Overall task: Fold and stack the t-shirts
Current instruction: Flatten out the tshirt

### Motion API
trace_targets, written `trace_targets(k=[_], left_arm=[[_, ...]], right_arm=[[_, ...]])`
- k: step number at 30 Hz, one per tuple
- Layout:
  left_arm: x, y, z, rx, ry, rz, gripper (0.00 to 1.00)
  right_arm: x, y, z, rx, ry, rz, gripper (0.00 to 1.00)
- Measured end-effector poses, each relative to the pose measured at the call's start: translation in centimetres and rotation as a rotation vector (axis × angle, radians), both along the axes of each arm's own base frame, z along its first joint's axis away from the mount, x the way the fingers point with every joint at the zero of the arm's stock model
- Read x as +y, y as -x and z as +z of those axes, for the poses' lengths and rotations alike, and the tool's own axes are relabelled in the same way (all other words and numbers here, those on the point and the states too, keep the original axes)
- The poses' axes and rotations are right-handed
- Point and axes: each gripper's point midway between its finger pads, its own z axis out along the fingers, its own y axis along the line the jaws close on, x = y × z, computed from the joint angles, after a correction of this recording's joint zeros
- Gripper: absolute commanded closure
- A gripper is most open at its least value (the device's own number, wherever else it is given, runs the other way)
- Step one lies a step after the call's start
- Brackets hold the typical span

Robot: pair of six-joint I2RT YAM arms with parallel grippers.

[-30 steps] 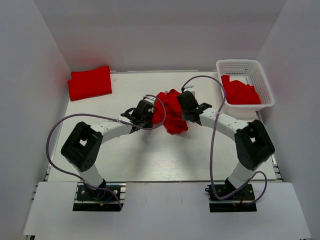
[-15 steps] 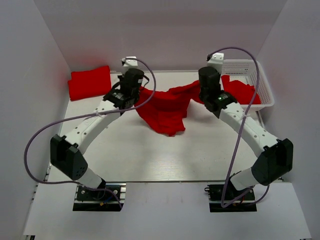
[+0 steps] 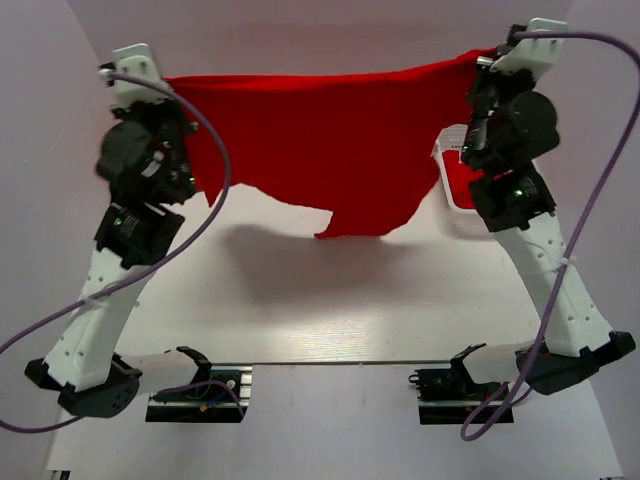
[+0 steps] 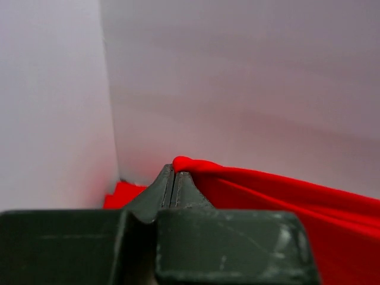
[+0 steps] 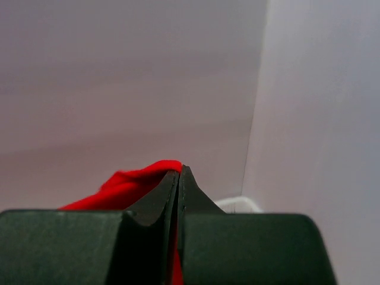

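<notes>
The white table (image 3: 330, 310) spreads below me, with a soft shadow on it under the cloth. Over it hangs one red t-shirt (image 3: 320, 140), stretched wide in the air between my two raised arms. Its top edge runs almost level from one grip to the other, and its lower edge hangs ragged, dipping lowest right of the middle, clear of the tabletop.

At the far right, mostly hidden behind my right arm, stands the white basket (image 3: 441, 160), with a second red shirt (image 3: 463, 188) lying inside it.

My left gripper (image 3: 168, 82) pinches the shirt's upper left corner. In the left wrist view the two fingers are pressed together with only a hairline between them, and a small fold of red cloth bulges out at their tips. My right gripper (image 3: 488, 58) is clamped the same way on the upper right corner, with red cloth peeking out on the left side of its closed tips.

Low beside my left fingers (image 4: 160, 190) shows a small red patch; I cannot tell which shirt it belongs to.
</notes>
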Motion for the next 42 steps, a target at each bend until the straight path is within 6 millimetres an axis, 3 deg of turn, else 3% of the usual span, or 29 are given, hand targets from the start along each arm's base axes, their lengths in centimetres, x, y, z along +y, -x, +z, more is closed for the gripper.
trace_targets(k=[3, 9, 15, 19, 22, 26, 29, 32, 34, 37, 38, 39, 40, 41, 42], left_arm=[[2.0, 3.1, 3.7, -0.09, 0.006, 0.015, 1.0], [2.3, 7.0, 8.2, -0.223, -0.008, -0.114, 1.0], [1.6, 11.6, 13.9, -0.386, -0.026, -0.303, 1.0], [1.1, 13.2, 15.1, -0.436, -0.034, -0.377, 1.0], [0.5, 13.0, 14.6, -0.426, -0.039, -0.401, 1.0], [-0.6, 10.2, 11.9, -0.349, -0.043, -0.378, 1.0], [-2.0, 5.7, 7.9, -0.237, -0.047, -0.311, 1.0], [-3.8, -0.3, 1.3, -0.071, -0.055, -0.221, 1.0], [-5.1, -4.9, -5.0, 0.056, -0.057, -0.158, 1.0], [-6.4, -11.8, -17.6, 0.318, -0.08, -0.065, 1.0], [-6.5, -14.0, -21.8, 0.405, -0.088, -0.04, 0.78], [-6.4, -15.9, -26.1, 0.493, -0.104, -0.014, 0.54], [-6.1, -17.8, -30.4, 0.579, -0.112, 0.015, 0.29], [-5.5, -19.6, -35.1, 0.693, -0.12, 0.054, 0.0], [-5.0, -21.1, -38.3, 0.769, -0.125, 0.083, 0.0]], right_arm=[[-1.2, 2.4, 3.9, -0.084, 0.006, -0.006, 1.0], [-2.7, 8.2, 10.0, -0.241, 0.014, 0.078, 1.0], [-4.5, 15.3, 14.8, -0.41, 0.01, 0.181, 1.0], [-5.1, 18.2, 16.3, -0.486, 0.006, 0.229, 1.0], [-5.1, 18.4, 16.7, -0.505, 0.005, 0.231, 1.0], [-3.9, 15.0, 15.0, -0.46, 0.012, 0.197, 1.0], [-2.0, 9.7, 11.6, -0.366, 0.029, 0.15, 1.0], [0.5, 2.7, 5.7, -0.213, 0.065, 0.097, 1.0], [2.6, -2.8, 0.1, -0.083, 0.098, 0.077, 1.0], [5.5, -10.9, -10.8, 0.151, 0.138, 0.072, 1.0], [6.2, -13.6, -14.5, 0.226, 0.141, 0.07, 1.0], [6.8, -16.2, -18.3, 0.301, 0.146, 0.069, 0.93], [7.3, -18.7, -21.9, 0.378, 0.146, 0.068, 0.72], [7.8, -21.5, -25.5, 0.446, 0.141, 0.066, 0.3], [8.4, -24.1, -28.6, 0.494, 0.133, 0.07, 0.13]])
